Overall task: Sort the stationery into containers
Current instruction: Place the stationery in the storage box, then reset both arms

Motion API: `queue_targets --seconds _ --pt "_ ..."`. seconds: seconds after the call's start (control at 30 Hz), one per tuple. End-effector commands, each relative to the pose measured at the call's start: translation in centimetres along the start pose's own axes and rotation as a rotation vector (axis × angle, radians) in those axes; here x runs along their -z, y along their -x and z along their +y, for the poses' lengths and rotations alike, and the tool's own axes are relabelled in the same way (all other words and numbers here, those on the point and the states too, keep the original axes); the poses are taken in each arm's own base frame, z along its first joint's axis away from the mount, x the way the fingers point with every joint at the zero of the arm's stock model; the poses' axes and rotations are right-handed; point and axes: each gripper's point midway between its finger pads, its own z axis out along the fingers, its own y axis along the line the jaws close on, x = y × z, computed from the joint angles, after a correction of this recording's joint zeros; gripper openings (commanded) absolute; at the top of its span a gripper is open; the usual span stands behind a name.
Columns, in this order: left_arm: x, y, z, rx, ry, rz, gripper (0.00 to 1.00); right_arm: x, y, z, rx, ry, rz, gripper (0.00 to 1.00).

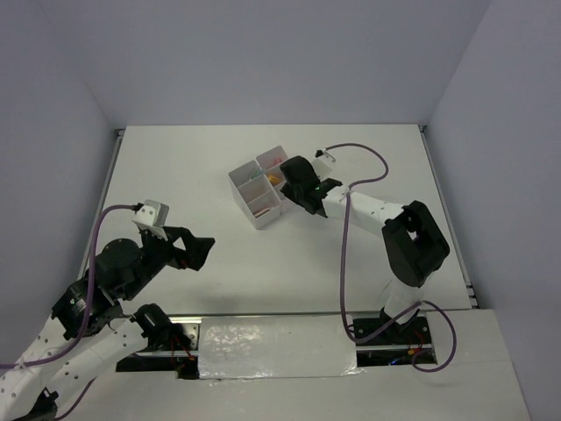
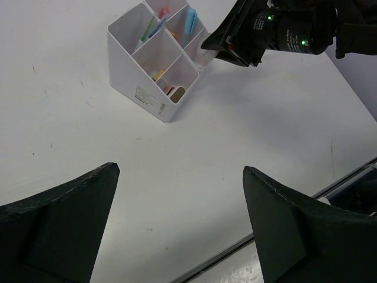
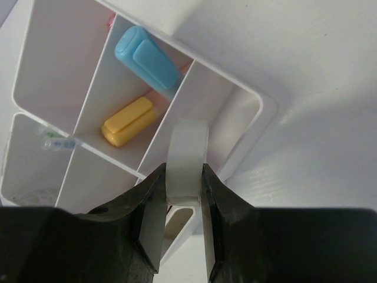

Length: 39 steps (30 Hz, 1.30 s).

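Pinching a small translucent white tape roll (image 3: pixel 188 147) edge-on between the right fingers (image 3: pixel 182 183), closed snug on its flat sides, just above a corner compartment of the white rectangular plastic six-compartment organiser (image 3: pixel 259 112), close to a divider. Hovering with the left fingers (image 2: pixel 181 170) spread wide and holding nothing over the white table (image 2: pixel 194 135), well apart from the organiser. Likely hazards: letting go off-centre and catching the roll on the divider or rim, sending it rolling out; descending too far and shoving or tipping the light organiser.
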Motion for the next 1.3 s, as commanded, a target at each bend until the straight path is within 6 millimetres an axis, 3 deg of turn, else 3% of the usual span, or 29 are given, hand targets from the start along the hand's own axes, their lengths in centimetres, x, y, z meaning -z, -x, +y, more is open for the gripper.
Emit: queue_targets --seconds 0.0,0.03,0.07,0.33,0.4,0.47,0.5,0.53,0.57,0.63,0.67,0.7,0.73,0.77,0.83,0.87,0.93,0.97,1.1,1.27 --pt "0.0 1.1 -0.6 -0.01 -0.034 -0.041 0.99 -0.3 1.3 0.9 -0.035 0.006 -0.028 0.39" --pt "0.0 1.0 -0.6 -0.011 -0.035 -0.039 0.99 -0.2 1.5 1.0 -0.029 0.012 -0.028 0.51" --pt "0.0 1.1 -0.6 -0.012 -0.036 -0.04 0.99 -0.1 1.5 1.2 -0.029 0.017 -0.026 0.55" --pt "0.0 1.3 -0.3 -0.011 -0.02 -0.047 0.99 1.7 3.4 2.1 0.003 0.045 -0.058 0.63" --pt "0.1 1.4 0.6 0.006 0.029 -0.057 0.99 3.1 4.2 2.5 0.029 0.079 -0.073 0.63" --pt "-0.1 1.7 2.3 0.023 0.132 -0.07 0.99 5.8 5.6 3.5 0.07 0.172 -0.107 0.62" --pt "-0.2 1.7 3.1 0.053 0.189 -0.071 0.99 6.9 6.1 3.6 0.167 0.209 -0.123 0.62" --pt "0.0 1.4 4.3 0.059 0.26 -0.046 0.99 9.7 7.9 4.2 0.197 0.266 -0.169 0.62" --pt "-0.2 1.3 6.6 0.06 0.403 -0.039 0.99 10.8 7.6 3.3 0.316 0.271 -0.183 0.63" --pt "0.3 1.2 8.8 0.099 0.541 -0.023 0.99 13.6 9.1 2.0 0.403 0.264 -0.25 0.63" --pt "0.2 1.1 9.6 0.101 0.591 -0.012 1.0 16.5 9.9 0.8 0.431 0.287 -0.286 0.64" --pt "0.5 1.3 10.9 0.113 0.645 -0.023 0.99 17.8 10.8 -0.4 0.495 0.275 -0.319 0.64" --pt "0.6 1.5 11.4 0.119 0.665 -0.029 0.99 19.1 11.3 -1.2 0.517 0.282 -0.336 0.65" --pt "1.1 2.0 12.4 0.134 0.7 -0.053 0.99 21.8 12.4 -2.9 0.539 0.287 -0.36 0.66" --pt "1.5 2.5 12.9 0.142 0.713 -0.082 0.99 24.2 13.0 -5.3 0.579 0.271 -0.364 0.69" --pt "1.8 3.0 13.3 0.142 0.724 -0.1 0.99 26.6 14.1 -6.2 0.578 0.299 -0.398 0.73" --pt "2.1 3.3 13.2 0.144 0.713 -0.119 0.99 28.6 14.6 -8.6 0.6 0.261 -0.384 0.75" --pt "2.3 3.4 13.1 0.139 0.712 -0.126 0.99 29.5 15.0 -9.3 0.586 0.253 -0.39 1.0" --pt "3.1 4.4 12.8 0.102 0.694 -0.15 0.99 33.1 16.1 -13.3 0.55 0.228 -0.412 1.0" --pt "5.2 5.2 13.2 0.062 0.735 -0.197 0.99 35.1 16.1 -18.1 0.498 0.16 -0.41 1.0"
